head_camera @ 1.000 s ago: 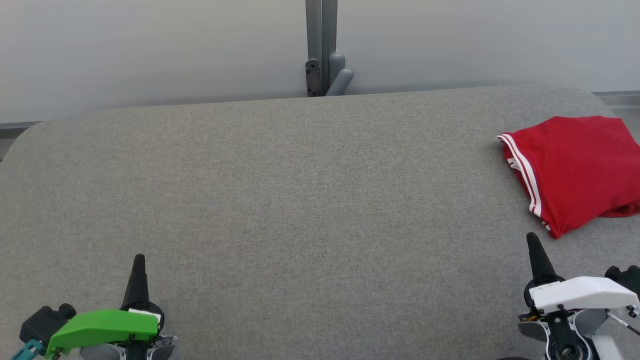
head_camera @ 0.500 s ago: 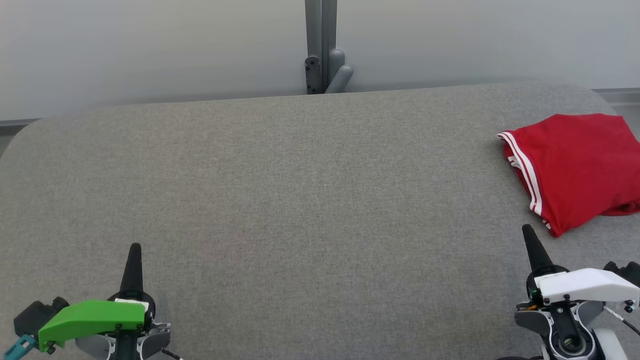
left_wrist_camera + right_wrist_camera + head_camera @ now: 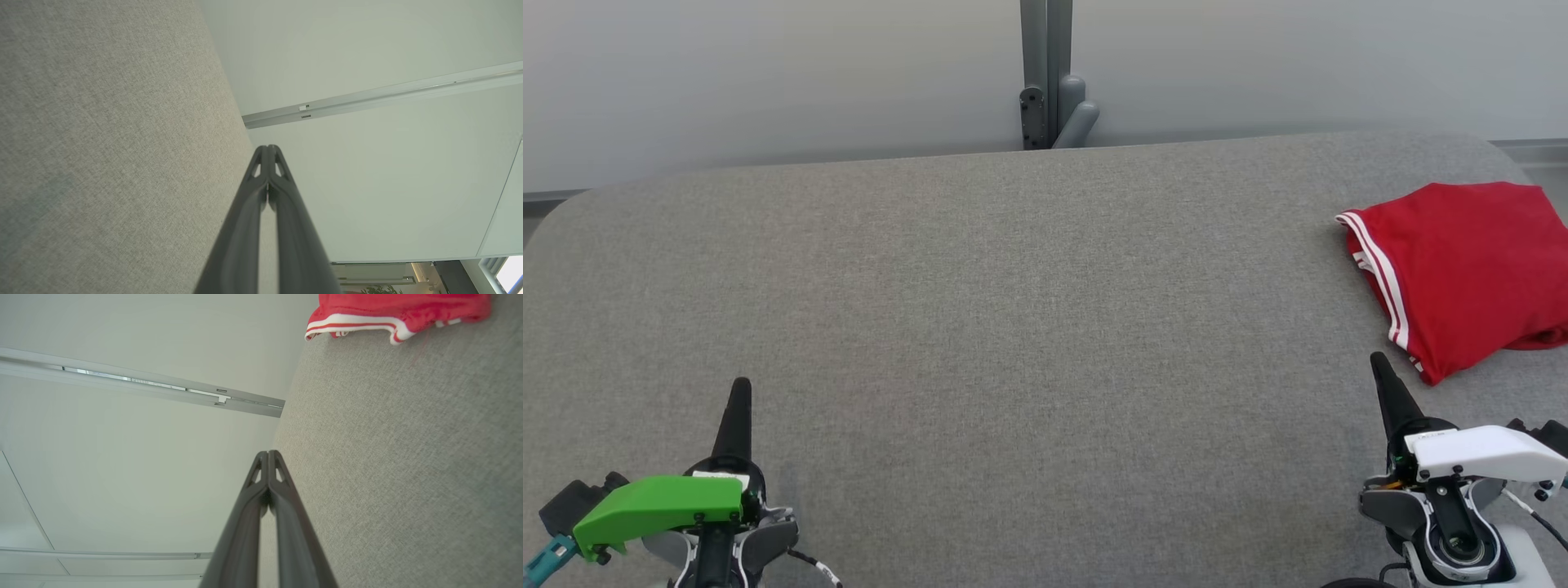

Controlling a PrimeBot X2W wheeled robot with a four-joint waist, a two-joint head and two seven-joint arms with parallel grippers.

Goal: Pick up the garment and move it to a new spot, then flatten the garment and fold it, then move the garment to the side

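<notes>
Over the last second both grippers edge a little up the head view, more than the slight camera shift explains, yet the left gripper (image 3: 740,384) and right gripper (image 3: 1377,359) each keep their fingers pressed together on nothing. The red garment (image 3: 1462,261) lies folded and apart from both at the far right of the grey table (image 3: 1013,327), so the task looks essentially done

Garment (image 3: 1462,269) lies far right on the table (image 3: 1013,327).
</notes>
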